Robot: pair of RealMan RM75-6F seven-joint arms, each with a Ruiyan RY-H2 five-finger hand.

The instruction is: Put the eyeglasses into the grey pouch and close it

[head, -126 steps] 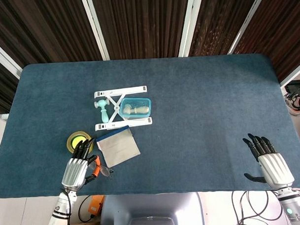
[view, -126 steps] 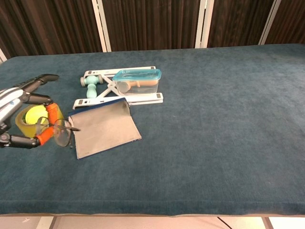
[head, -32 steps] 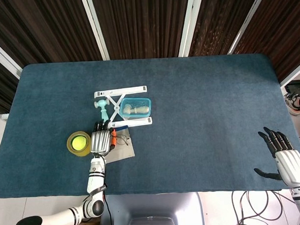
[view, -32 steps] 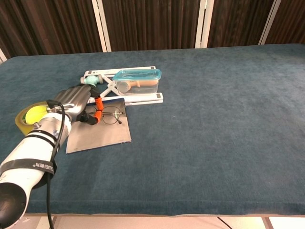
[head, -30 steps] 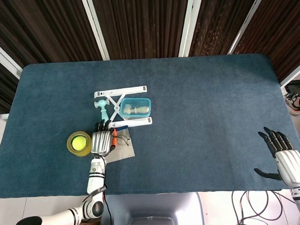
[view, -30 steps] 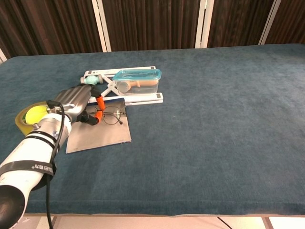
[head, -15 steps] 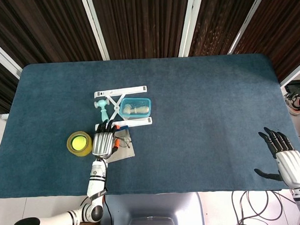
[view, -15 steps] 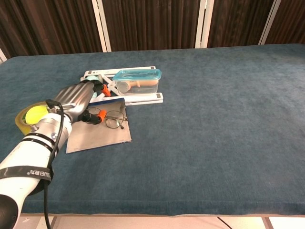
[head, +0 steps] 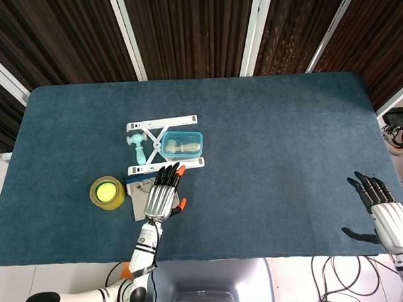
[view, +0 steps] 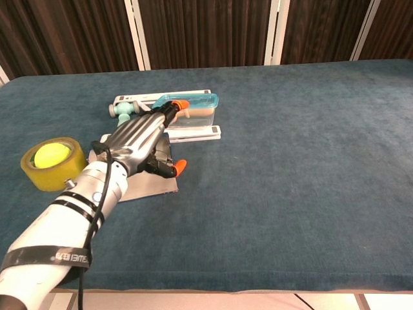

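the left hand point(head: 161, 200) has slid rightward over the grey pouch point(head: 137, 205) and now lies flat above it, fingers stretched out toward the white folding stand point(head: 163, 145) and the teal lidded box point(head: 183, 143). half a second ago it sat at the pouch's left edge with the eyeglasses lying in plain sight on the fabric beside it; now the eyeglasses point(head: 147, 187) show only as a thin sliver of frame at the hand's left side, the rest covered by the palm. the fingers look extended and apart, and it probably grips nothing, though what lies under the palm cannot be seen. that reads as the glasses released on top of the pouch, not yet inside it, so insertion and closing remain to be done. four seconds ago the hand held the glasses near the table's front edge, by the yellow tape roll point(head: 107, 192). the right hand point(head: 384, 215) hovers spread and empty at the far right, well apart from everything
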